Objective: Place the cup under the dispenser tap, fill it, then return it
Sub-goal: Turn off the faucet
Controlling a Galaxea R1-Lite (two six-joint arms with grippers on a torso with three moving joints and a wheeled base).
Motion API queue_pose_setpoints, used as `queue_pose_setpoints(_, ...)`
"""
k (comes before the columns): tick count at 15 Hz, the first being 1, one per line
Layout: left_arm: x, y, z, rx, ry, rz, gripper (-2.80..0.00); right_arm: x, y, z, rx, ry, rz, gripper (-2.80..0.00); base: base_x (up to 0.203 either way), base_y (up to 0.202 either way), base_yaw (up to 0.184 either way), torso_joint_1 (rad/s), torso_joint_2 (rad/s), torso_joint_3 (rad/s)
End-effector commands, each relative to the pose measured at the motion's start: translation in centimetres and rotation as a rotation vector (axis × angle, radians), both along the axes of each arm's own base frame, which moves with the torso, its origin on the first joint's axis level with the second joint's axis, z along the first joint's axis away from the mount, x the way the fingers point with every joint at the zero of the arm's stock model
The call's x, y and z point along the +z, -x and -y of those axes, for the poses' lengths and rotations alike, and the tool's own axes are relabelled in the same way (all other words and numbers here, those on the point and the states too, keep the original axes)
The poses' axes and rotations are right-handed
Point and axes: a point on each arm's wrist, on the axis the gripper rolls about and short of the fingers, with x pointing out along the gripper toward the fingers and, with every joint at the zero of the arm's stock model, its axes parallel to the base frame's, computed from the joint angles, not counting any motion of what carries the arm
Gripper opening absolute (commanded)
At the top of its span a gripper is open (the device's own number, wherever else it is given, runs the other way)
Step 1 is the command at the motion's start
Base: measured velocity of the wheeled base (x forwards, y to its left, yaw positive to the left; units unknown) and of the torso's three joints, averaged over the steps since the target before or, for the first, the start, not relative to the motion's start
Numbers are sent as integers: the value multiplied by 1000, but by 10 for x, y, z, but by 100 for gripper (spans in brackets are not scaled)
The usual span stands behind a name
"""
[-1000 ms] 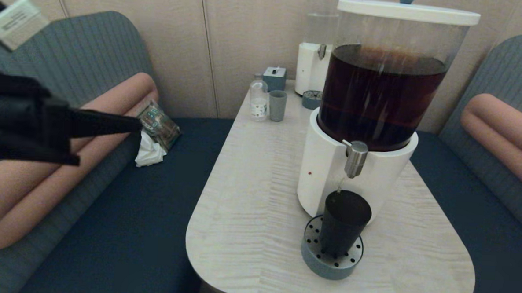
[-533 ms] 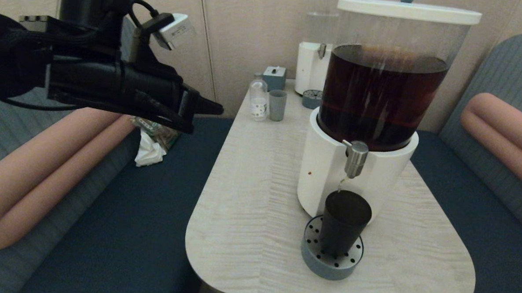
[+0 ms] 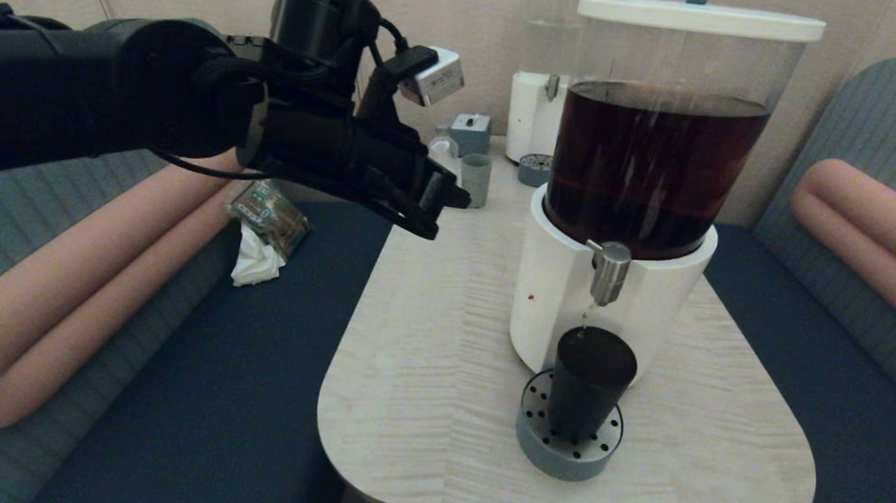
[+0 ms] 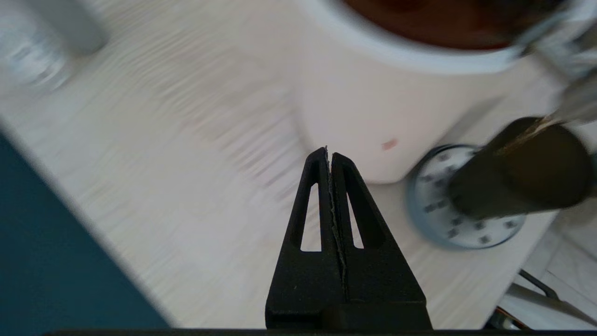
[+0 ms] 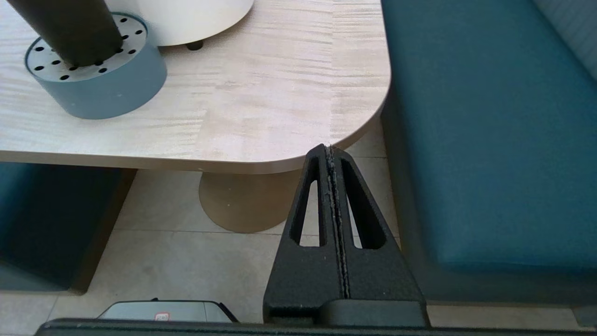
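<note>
The dark tumbler cup [image 3: 590, 382] stands upright on a round grey-blue perforated drip tray [image 3: 534, 440], directly beneath the brushed-steel dispenser tap [image 3: 610, 271] of the large white-based dispenser [image 3: 559, 302], as a thin stream runs from spout to cup. The left gripper [image 3: 450, 202], its fingers pressed together and holding nothing, hangs above the pale wooden table [image 3: 427, 371], well apart from the cup. The right gripper [image 5: 329, 151], likewise closed and empty, sits low beside the table's near corner, over the tiled floor [image 5: 186, 266].
</note>
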Motion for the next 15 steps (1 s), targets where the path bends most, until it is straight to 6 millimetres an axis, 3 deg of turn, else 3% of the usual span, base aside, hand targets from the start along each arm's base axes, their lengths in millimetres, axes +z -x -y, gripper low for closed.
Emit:
queue_pose_setpoints(1, -7, 5, 24, -58, -9, -9, -280, 0, 0, 0, 0, 0, -2, -280, 0, 0, 0, 0, 0, 0)
queue_pose_setpoints(11, -11, 40, 73, -159, -8, -31, -280, 0, 0, 0, 0, 0, -1, -280, 0, 0, 0, 0, 0, 0)
queue_pose_setpoints(15, -16, 40, 85, -165, -6, -23, -280, 0, 0, 0, 0, 0, -3, -280, 0, 0, 0, 0, 0, 0)
